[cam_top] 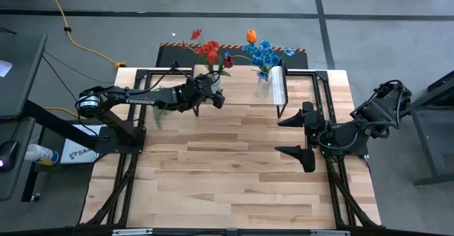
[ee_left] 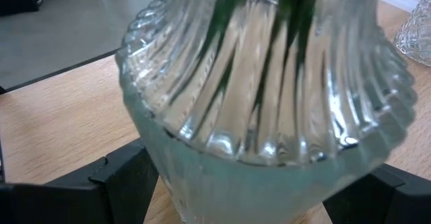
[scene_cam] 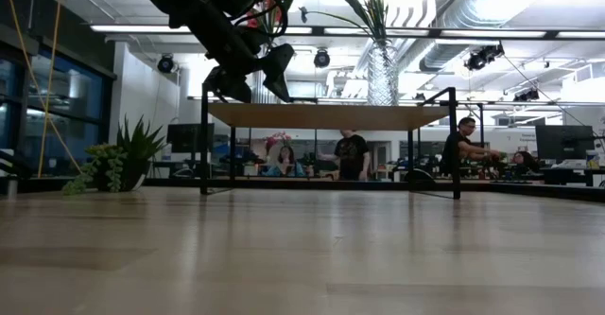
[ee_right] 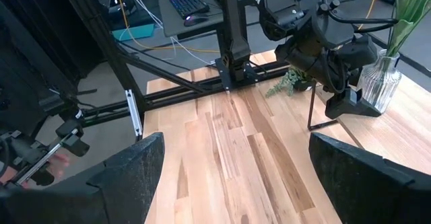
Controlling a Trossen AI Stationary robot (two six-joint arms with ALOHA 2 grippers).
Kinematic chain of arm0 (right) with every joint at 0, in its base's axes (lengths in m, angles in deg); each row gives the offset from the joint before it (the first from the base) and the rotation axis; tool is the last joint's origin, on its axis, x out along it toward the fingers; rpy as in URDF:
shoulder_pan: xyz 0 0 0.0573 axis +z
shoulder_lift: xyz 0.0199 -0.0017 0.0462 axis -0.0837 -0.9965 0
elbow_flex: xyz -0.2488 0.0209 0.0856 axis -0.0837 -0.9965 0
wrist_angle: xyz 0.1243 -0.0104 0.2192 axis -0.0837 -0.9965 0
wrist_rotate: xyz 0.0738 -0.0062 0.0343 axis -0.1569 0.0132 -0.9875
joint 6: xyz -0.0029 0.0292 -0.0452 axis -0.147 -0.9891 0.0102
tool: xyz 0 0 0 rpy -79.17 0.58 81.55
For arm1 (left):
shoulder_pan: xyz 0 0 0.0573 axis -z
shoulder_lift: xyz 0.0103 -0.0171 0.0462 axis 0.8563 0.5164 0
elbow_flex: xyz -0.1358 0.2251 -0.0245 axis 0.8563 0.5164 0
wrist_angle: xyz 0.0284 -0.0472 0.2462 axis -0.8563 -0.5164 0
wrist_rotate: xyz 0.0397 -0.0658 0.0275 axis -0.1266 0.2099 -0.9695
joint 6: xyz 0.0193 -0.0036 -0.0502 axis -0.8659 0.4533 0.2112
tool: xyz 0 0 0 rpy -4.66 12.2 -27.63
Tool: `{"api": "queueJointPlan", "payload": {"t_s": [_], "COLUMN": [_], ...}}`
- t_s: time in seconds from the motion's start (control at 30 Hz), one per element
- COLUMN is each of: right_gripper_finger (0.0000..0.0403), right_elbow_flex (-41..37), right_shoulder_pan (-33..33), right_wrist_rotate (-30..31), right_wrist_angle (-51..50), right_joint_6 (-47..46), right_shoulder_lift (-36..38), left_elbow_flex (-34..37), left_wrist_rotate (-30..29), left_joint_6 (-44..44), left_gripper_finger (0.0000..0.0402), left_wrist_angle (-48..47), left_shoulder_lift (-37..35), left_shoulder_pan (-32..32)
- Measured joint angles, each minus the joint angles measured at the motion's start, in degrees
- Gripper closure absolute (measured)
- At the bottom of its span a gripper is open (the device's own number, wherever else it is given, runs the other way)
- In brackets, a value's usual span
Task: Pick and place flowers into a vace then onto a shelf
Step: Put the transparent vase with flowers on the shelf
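Note:
A clear ribbed glass vase [ee_left: 269,83] with green stems inside fills the left wrist view. In the high view it [cam_top: 212,86] carries the red cluster [cam_top: 208,50] and the dark pink bud [cam_top: 228,60] at the left end of the shelf [cam_top: 241,88]. My left gripper [cam_top: 215,96] is shut on it. A second vase [cam_top: 263,87] with the blue cluster [cam_top: 264,52] and the orange tulip [cam_top: 250,35] stands on the shelf top [scene_cam: 321,116] near its pale strip. My right gripper [cam_top: 292,136] is open over the table's right part. My left gripper holds the ribbed vase by its lower body [ee_left: 168,183], pinched with one finger [ee_left: 121,177] on each side. The fingers come from the table's left, slanting down. The vase stands upright. I cannot tell whether its base rests on the shelf top or hangs just above it.
A small green spiky potted plant [cam_top: 157,115] sits on the table under my left arm, left of the shelf. The shelf's thin black legs [scene_cam: 203,145] stand at the table's far side. Bare wood [cam_top: 227,172] stretches toward the near edge. People show in the room behind.

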Motion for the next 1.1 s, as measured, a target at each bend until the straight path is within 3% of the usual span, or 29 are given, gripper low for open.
{"api": "queueJointPlan", "payload": {"t_s": [1.1], "right_gripper_finger": [0.0045], "right_elbow_flex": [0.0], "right_shoulder_pan": [0.0], "right_wrist_rotate": [-0.2], "right_wrist_angle": [0.0], "right_joint_6": [0.4], "right_shoulder_lift": [0.0], "left_elbow_flex": [0.0], "left_wrist_rotate": [1.6], "left_joint_6": [-1.4], "left_gripper_finger": [0.0003], "left_wrist_angle": [1.2], "left_shoulder_lift": [0.0], "left_shoulder_pan": [0.0]}}
